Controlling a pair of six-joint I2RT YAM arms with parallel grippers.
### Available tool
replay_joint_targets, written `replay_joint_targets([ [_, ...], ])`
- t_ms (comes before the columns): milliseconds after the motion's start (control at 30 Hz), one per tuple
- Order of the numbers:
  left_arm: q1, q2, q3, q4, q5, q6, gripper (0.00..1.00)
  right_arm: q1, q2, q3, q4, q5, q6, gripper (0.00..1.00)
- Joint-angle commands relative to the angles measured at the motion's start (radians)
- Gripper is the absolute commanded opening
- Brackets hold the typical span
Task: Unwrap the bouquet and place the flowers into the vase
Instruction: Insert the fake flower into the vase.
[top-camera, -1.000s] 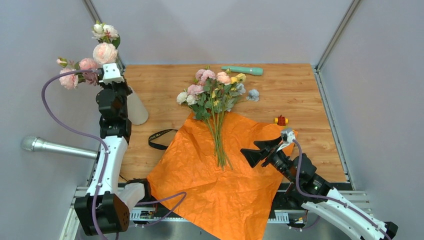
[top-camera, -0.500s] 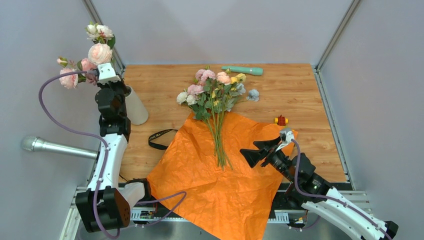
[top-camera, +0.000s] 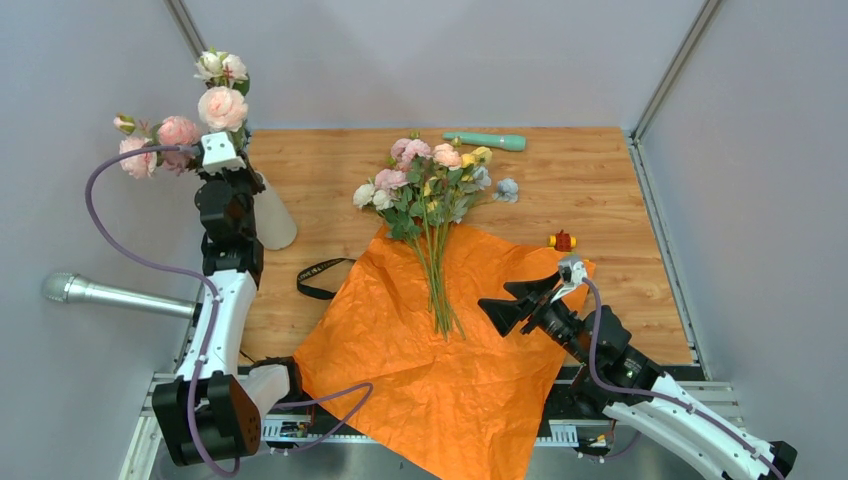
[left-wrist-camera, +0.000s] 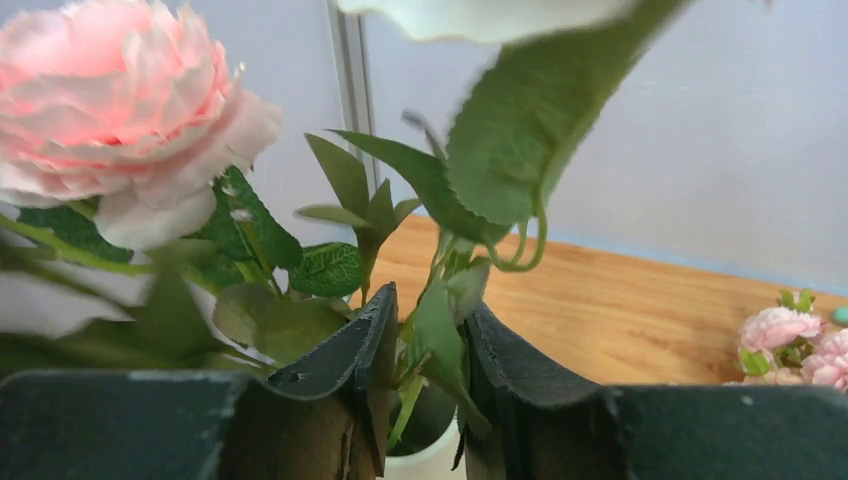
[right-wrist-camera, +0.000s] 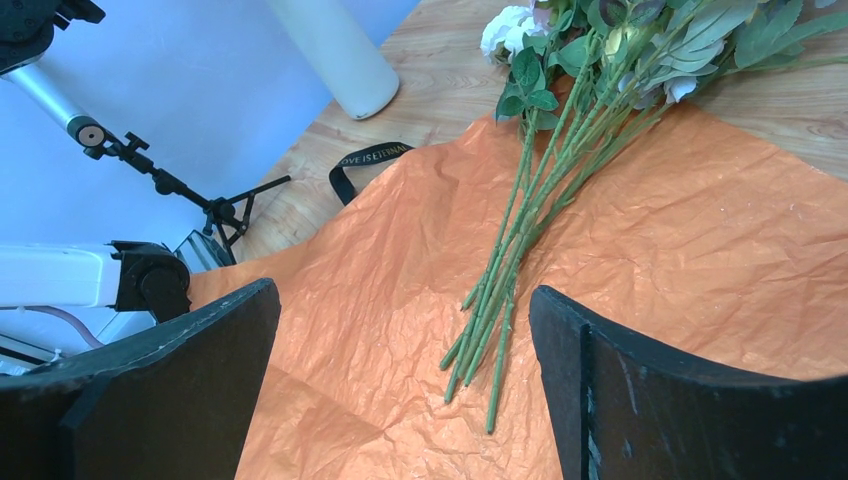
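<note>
Left gripper (left-wrist-camera: 430, 340) stands above the vase (top-camera: 272, 215) at the far left of the table (top-camera: 330, 160). Its jaws are narrowly parted, with a pink flower spray (top-camera: 210, 105) running between them. The spray appears released, though leaves (left-wrist-camera: 520, 130) obscure contact. Recommend a straight, level withdrawal backwards, away from the stems. Remaining flowers (top-camera: 430, 190) lie on the orange paper (top-camera: 440, 370), centre. Right gripper (right-wrist-camera: 403, 300) hovers wide open and empty near their stems. Black strap (top-camera: 320, 275) and teal wand (top-camera: 485, 141) obstruct nothing.

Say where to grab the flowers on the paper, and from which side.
Best grip the stems mid-length, from above, jaws across them: there they lie bunched and flat on the paper, while the ends fan out and the blooms are bulky.
</note>
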Motion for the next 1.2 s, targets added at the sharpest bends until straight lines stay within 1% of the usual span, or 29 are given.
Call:
replay_joint_targets([
  [0,0.009,-0.039,-0.013,-0.067,0.012,-0.012,0.38,0.000,-0.005,0.015,0.045,-0.012,0.004,0.97],
  [167,0.009,-0.085,-0.017,-0.097,0.031,-0.019,0.47,0.000,-0.006,0.013,0.045,-0.017,0.004,0.97],
  [200,0.009,-0.095,-0.017,-0.101,0.035,-0.021,0.51,0.001,-0.006,0.011,0.045,-0.016,0.003,0.97],
  [333,0.010,-0.120,-0.012,-0.134,0.076,-0.040,0.57,0.001,-0.007,0.010,0.045,-0.018,0.002,0.97],
  [433,0.010,-0.140,0.000,-0.162,0.109,-0.053,0.65,-0.001,-0.007,0.011,0.044,-0.018,0.002,0.97],
  [567,0.009,-0.171,0.013,-0.225,0.153,-0.074,0.75,0.000,-0.005,0.012,0.042,-0.017,0.001,0.97],
  [733,0.009,-0.199,0.042,-0.339,0.193,-0.105,0.84,0.001,0.002,0.020,0.031,-0.017,-0.004,0.97],
  [1033,0.009,-0.252,0.061,-0.512,0.292,-0.151,0.88,0.000,0.031,0.035,0.024,-0.004,0.001,0.97],
  [1067,0.010,-0.261,0.060,-0.531,0.305,-0.158,0.88,0.000,0.044,0.040,0.019,0.001,0.003,0.96],
  [1167,0.010,-0.266,0.068,-0.666,0.293,-0.201,0.88,-0.001,0.126,0.080,-0.013,0.018,0.003,0.91],
])
